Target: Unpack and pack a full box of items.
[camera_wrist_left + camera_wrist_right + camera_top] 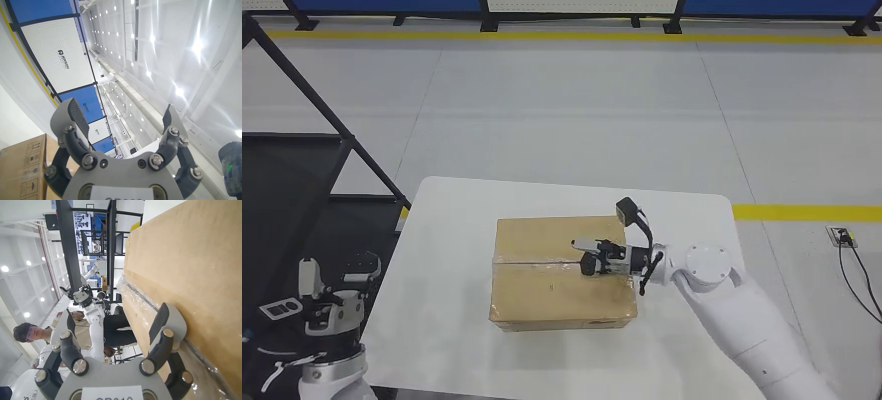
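The shut box (562, 275) sits on the table (442, 300). It looks stiff and likely heavy, with slick tape (136, 294) on the top seam. The right gripper (587, 254), spread wide, touches that seam at the box's 3 o'clock. The left gripper (334, 272), also spread, is at 8 o'clock. I'd grab a flap edge.

Free table (442, 300) margin around taped box (542, 295)
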